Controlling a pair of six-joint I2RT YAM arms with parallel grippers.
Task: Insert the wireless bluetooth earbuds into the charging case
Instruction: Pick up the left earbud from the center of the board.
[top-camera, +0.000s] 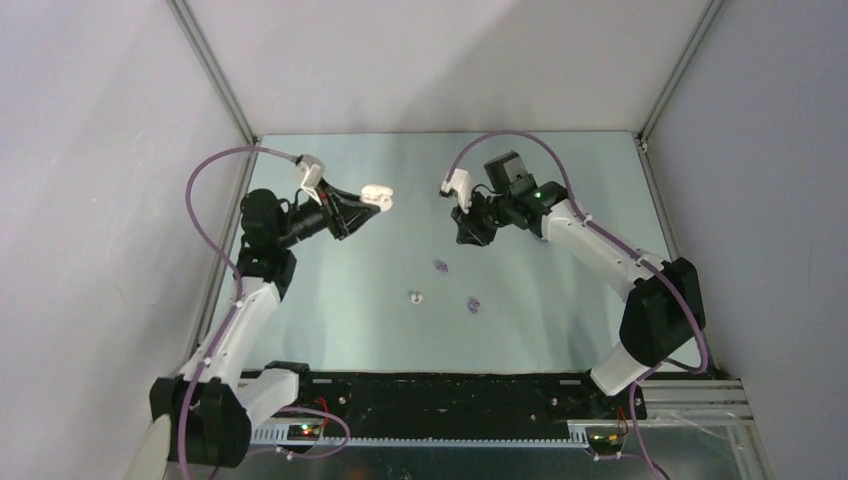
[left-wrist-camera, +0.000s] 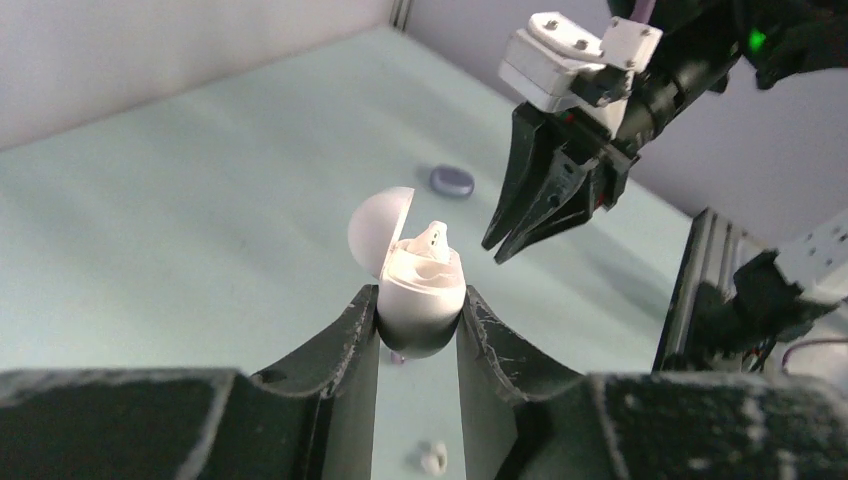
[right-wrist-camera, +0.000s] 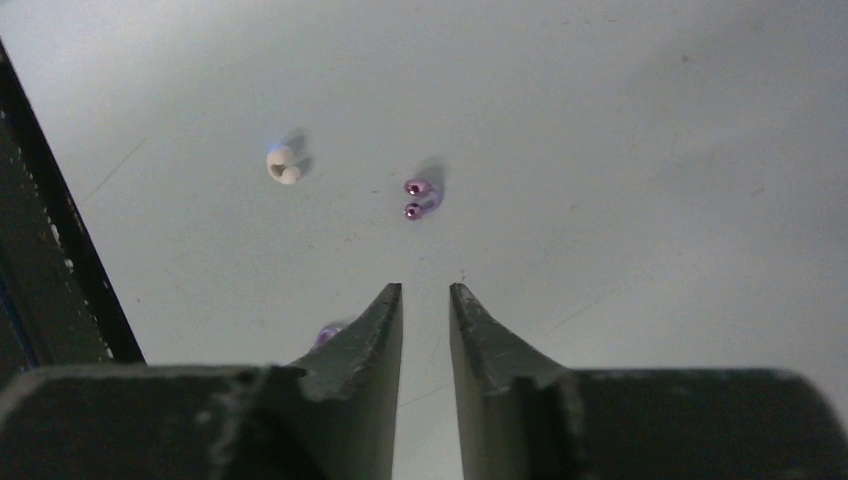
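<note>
White charging case (left-wrist-camera: 420, 305) is up off the bench (right-wrist-camera: 650, 150), lid (left-wrist-camera: 380, 232) flipped open at 10 o'clock, and one white earbud (left-wrist-camera: 432, 240) sits in the top of it, stem up. The left tool (left-wrist-camera: 419, 296) has the case body clamped firmly between both fingers. Just off at 2 o'clock from the case hangs the right tool (right-wrist-camera: 425, 290), jaws a narrow slit apart and nothing in them. Below it on the bench lie the rest: a loose white earbud (right-wrist-camera: 283, 165) at 10 o'clock from its tips, a purple earbud (right-wrist-camera: 417, 198) at 12, another purple earbud (right-wrist-camera: 330, 333) half hidden by its left finger. A purple case (left-wrist-camera: 452, 181) lies farther back. By my read the white pair is half done and the fetch of the second white bud is next. That calls for wider jaws, a drop over that tiny bud, a light pinch that won't flick it away, then lining it up with the free socket while the case is held steady.
</note>
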